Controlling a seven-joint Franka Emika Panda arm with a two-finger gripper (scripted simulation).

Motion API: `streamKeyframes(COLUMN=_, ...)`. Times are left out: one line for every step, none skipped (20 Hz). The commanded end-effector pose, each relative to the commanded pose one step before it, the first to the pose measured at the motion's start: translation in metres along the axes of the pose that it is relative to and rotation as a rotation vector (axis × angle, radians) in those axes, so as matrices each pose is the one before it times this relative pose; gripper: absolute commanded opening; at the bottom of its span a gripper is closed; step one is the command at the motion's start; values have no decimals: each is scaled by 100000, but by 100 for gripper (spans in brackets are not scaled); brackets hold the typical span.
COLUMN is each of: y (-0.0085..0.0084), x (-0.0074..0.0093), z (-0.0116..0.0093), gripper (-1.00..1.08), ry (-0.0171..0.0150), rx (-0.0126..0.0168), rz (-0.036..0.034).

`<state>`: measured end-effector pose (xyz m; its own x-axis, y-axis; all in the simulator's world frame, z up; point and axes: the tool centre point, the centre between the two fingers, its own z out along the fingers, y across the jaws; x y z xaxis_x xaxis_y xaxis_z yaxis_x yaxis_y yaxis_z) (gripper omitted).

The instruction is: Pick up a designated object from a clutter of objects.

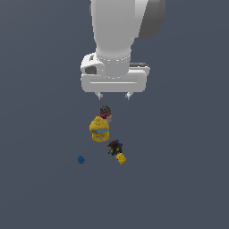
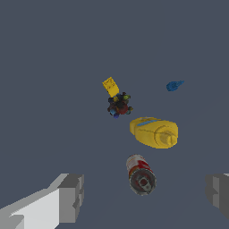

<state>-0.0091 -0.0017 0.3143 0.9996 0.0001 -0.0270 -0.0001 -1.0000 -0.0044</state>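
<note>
The designated object, a small red and white can (image 1: 106,113) (image 2: 141,174) with a grey metal top, stands on the dark floor. My gripper (image 1: 114,95) (image 2: 145,197) hangs open above it, apart from it, with nothing between the fingers (image 2: 71,197). In the wrist view the can lies between the two fingers' lines. Just in front of the can in the exterior view stands the yellow rounded container (image 1: 99,129) (image 2: 154,132) with a blue band, close to or touching the can.
A dark multicoloured lump (image 1: 114,146) (image 2: 120,105) and a small yellow block (image 1: 120,158) (image 2: 110,85) lie past the yellow container. A tiny blue piece (image 1: 81,159) (image 2: 174,85) lies apart at the exterior view's left.
</note>
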Motion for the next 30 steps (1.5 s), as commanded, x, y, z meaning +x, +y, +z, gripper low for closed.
streamKeyframes(y=216, x=-194, z=716, gripper=100, ry=39, rx=-8, rz=-1977)
streamKeyframes(y=108, x=-108, z=367, gripper=100, ry=48, rx=-1, rz=-1046)
streamKeyframes(y=116, x=-124, z=402, gripper=100, ry=51, rx=-5, rz=-1163)
streamKeyframes(y=124, x=-143, z=438, gripper=100, ry=55, rx=-7, rz=-1274)
streamKeyframes(y=132, x=-164, z=475, gripper=100, ry=61, rx=-8, rz=-1383)
streamKeyframes(y=139, x=-187, z=511, gripper=100, ry=66, rx=-9, rz=-1494)
streamKeyframes(y=143, x=-211, z=545, gripper=100, ry=70, rx=-12, rz=-1606)
streamKeyframes(y=147, x=-238, z=579, gripper=100, ry=74, rx=-14, rz=-1718)
streamKeyframes(y=149, x=-267, z=612, gripper=100, ry=79, rx=-17, rz=-1828)
streamKeyframes(y=148, x=-299, z=643, gripper=100, ry=83, rx=-21, rz=-1940)
streamKeyframes(y=145, x=-332, z=674, gripper=100, ry=87, rx=-24, rz=-2052)
streamKeyframes(y=140, x=-365, z=698, gripper=100, ry=90, rx=-28, rz=-2147)
streamKeyframes(y=126, x=-385, z=695, gripper=100, ry=90, rx=-31, rz=-2163)
streamKeyframes(y=110, x=-402, z=687, gripper=100, ry=89, rx=-34, rz=-2164)
streamKeyframes(y=94, x=-418, z=679, gripper=100, ry=88, rx=-36, rz=-2164)
streamKeyframes(y=77, x=-434, z=670, gripper=100, ry=87, rx=-39, rz=-2165)
streamKeyframes(y=59, x=-448, z=661, gripper=100, ry=86, rx=-41, rz=-2165)
streamKeyframes(y=40, x=-462, z=652, gripper=100, ry=84, rx=-44, rz=-2166)
streamKeyframes(y=22, x=-475, z=642, gripper=100, ry=83, rx=-46, rz=-2165)
streamKeyframes(y=2, x=-487, z=632, gripper=100, ry=82, rx=-49, rz=-2167)
streamKeyframes(y=-18, x=-498, z=622, gripper=100, ry=80, rx=-51, rz=-2167)
streamKeyframes(y=-39, x=-508, z=611, gripper=100, ry=79, rx=-53, rz=-2167)
streamKeyframes(y=-60, x=-514, z=597, gripper=100, ry=77, rx=-55, rz=-2156)
streamKeyframes(y=-77, x=-500, z=561, gripper=100, ry=72, rx=-55, rz=-2063)
streamKeyframes(y=-92, x=-479, z=521, gripper=100, ry=67, rx=-54, rz=-1951)
streamKeyframes(y=-104, x=-456, z=483, gripper=100, ry=62, rx=-52, rz=-1841)
streamKeyframes(y=-112, x=-432, z=446, gripper=100, ry=57, rx=-50, rz=-1729)
streamKeyframes(y=-118, x=-407, z=410, gripper=100, ry=52, rx=-48, rz=-1618)
streamKeyframes(y=-122, x=-380, z=376, gripper=100, ry=47, rx=-46, rz=-1507)
streamKeyframes(y=-123, x=-353, z=343, gripper=100, ry=43, rx=-43, rz=-1395)
